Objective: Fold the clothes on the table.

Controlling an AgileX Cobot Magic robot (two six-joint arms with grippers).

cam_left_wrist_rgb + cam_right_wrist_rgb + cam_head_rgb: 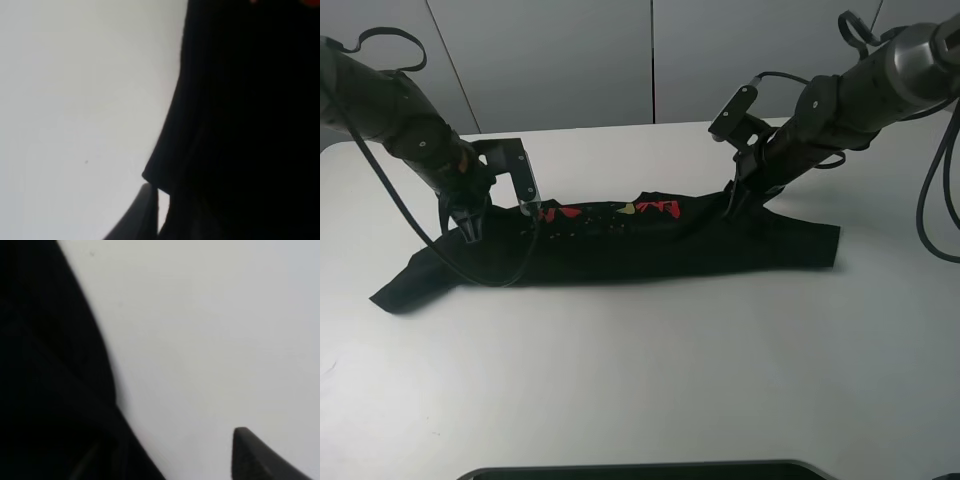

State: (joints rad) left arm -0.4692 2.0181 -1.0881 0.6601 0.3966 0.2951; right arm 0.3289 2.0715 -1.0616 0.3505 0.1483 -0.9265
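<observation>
A black garment (620, 245) with a red print lies in a long folded band across the white table (650, 380). My left gripper (470, 225) is down on the band's left part. In the left wrist view one finger (142, 215) lies against the cloth's edge (240, 125) and the jaws look shut on it. My right gripper (735, 200) is at the band's upper edge on the right. In the right wrist view one finger (260, 457) stands apart from the cloth (45, 380) over bare table. The other finger is lost in the black.
A sleeve end (400, 290) sticks out at the left and another (815, 245) at the right. A grey wall panel (650, 60) stands behind the table. A dark edge (640, 470) shows at the table's front.
</observation>
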